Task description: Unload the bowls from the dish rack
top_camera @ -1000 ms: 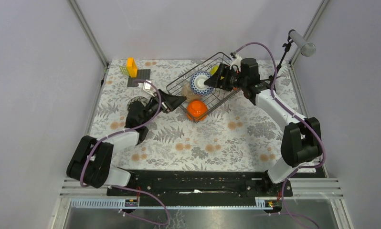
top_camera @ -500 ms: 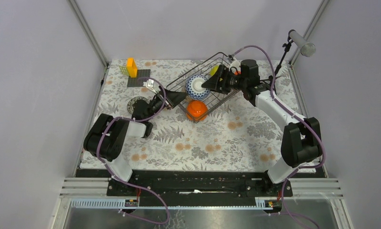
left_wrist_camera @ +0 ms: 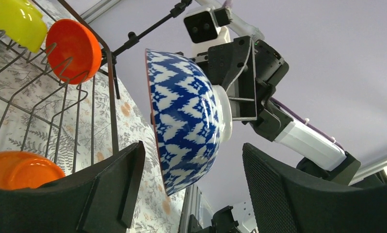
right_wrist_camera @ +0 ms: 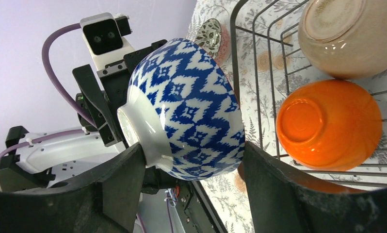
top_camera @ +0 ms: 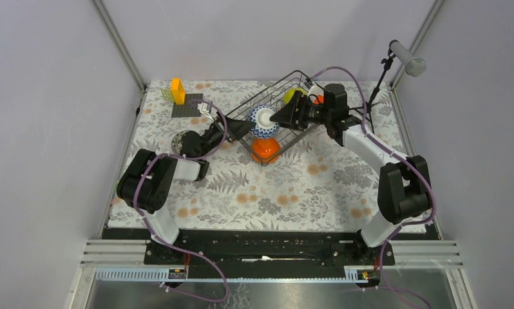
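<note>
Right tool [right_wrist_camera: 194, 155] grips the blue-white bowl [right_wrist_camera: 186, 107] sideways over the dish rack [left_wrist_camera: 109, 97]; left tool [left_wrist_camera: 192, 155] (spread wide) brackets it, contact unclear.

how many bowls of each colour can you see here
orange bowls: 2
yellow-green bowl: 1
blue-white bowl: 1
beige bowl: 1
pink-red patterned bowl: 1
total: 6
</note>
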`<state>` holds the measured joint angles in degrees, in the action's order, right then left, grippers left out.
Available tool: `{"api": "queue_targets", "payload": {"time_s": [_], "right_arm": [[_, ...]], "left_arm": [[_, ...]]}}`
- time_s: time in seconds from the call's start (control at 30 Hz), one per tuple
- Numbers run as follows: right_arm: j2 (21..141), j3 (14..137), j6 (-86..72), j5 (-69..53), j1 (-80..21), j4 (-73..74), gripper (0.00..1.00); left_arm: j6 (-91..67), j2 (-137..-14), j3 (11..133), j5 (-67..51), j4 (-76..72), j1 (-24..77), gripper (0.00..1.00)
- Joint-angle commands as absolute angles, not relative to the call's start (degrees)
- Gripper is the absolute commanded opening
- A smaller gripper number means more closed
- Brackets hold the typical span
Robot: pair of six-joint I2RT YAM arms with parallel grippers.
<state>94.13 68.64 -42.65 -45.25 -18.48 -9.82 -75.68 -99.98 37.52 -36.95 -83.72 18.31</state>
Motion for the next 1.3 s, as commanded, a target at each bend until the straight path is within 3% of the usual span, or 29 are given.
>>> {"api": "queue_targets", "payload": {"time_s": [0.0, 0.07, 0.2, 0.27, 0.37, 0.5, 0.83, 1.03, 1.27], "right_arm": [[94.38, 68.06, -47.89, -49.94, -18.58, -18.84, 0.46], [94.6, 67.91, -48.18, -49.97, -18.52, -19.11, 0.46], [94.83, 67.56, -49.26, -50.13, -18.55, -20.58, 0.5], [94.92, 67.29, -49.89, -50.23, -18.52, -21.6, 0.59], [95.12, 66.37, -52.11, -50.61, -18.55, -24.98, 0.85], [95.09, 65.58, -53.87, -50.06, -18.48, -28.06, 0.98], [89.24, 66.22, -40.97, -41.04, -18.54, -14.15, 1.0], [83.36, 65.0, -31.94, -32.01, -18.48, -6.23, 1.0], [78.35, 64.93, -24.01, -24.65, -18.5, 1.59, 1.0]], "left_arm": [[-76.43, -99.5, 40.04, -38.79, -91.57, 18.63, 0.73], [-76.99, -99.36, 40.52, -39.2, -91.67, 18.71, 0.64], [-77.9, -98.61, 41.68, -40.03, -91.76, 19.07, 0.34], [-78.16, -98.09, 41.87, -40.16, -91.76, 19.15, 0.17], [-78.96, -97.44, 42.5, -40.34, -91.79, 19.11, 0.0], [-79.93, -97.15, 43.57, -40.23, -91.76, 19.16, 0.0], [-76.66, -92.03, 44.34, -40.39, -83.63, 19.05, 0.0], [-62.17, -82.21, 45.85, -36.12, -56.49, 19.07, 0.0], [-47.96, -71.3, 51.6, -16.04, -17.08, 19.23, 0.0]]}}
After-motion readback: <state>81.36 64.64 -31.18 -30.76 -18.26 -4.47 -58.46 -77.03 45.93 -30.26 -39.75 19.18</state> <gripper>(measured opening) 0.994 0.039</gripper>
